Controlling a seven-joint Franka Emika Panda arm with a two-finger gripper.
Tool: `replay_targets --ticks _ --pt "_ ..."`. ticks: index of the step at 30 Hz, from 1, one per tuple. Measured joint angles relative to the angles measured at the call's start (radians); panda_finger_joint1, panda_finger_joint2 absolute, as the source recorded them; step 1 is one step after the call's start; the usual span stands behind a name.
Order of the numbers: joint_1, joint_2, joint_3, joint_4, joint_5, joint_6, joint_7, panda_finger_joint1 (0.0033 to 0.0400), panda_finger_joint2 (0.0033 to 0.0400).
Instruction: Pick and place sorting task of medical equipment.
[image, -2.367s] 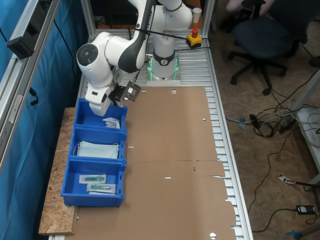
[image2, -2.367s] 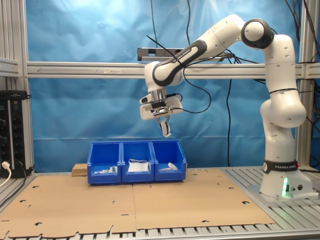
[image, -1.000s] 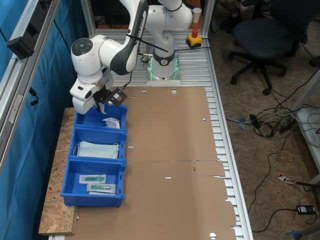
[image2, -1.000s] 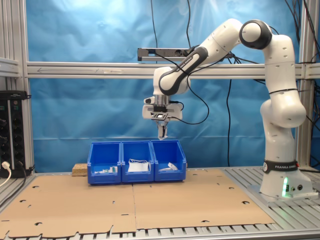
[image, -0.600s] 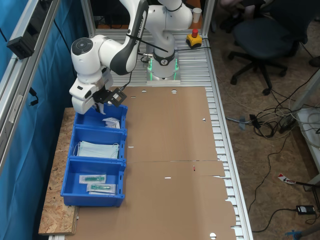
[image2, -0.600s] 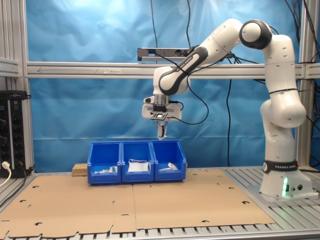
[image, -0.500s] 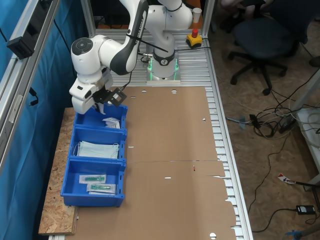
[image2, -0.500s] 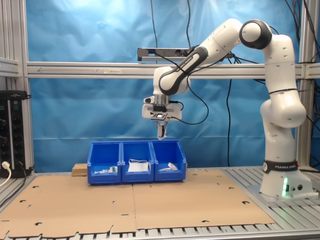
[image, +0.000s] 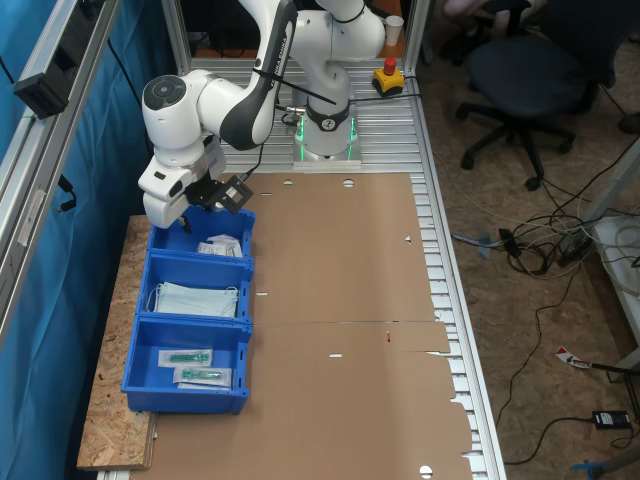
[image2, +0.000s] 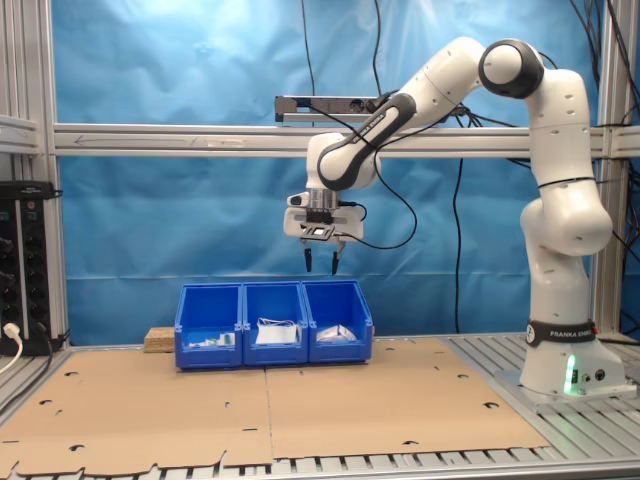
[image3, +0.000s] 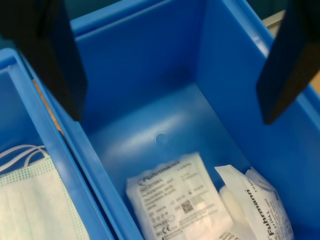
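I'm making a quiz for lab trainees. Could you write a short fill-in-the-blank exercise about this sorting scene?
1. The robot's hand hangs above the bins with its fingers ____.
2. The row holds ____ blue plastic bins.
3. The small flat white packets lie in the end bin nearest the robot's ____.
4. The pale blue face masks lie in the ____ bin.

Missing words: open; three; base; middle
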Motion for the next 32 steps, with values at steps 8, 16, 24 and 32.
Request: replay_targets --ticks 8,16,24,32 --pt "0.003 -0.005 0.002 -0.002 0.0 0.002 0.0 0.0355 0.0355" --pt "0.032 -0.047 0.015 -0.005 0.0 0.002 0.0 0.0398 0.0398" --pt "0.1 -0.127 0.039 -0.006 0.0 0.002 0.0 0.0399 0.0399" --pt "0.172 -0.212 0.08 -0.006 0.0 -0.016 0.0 0.04 0.04"
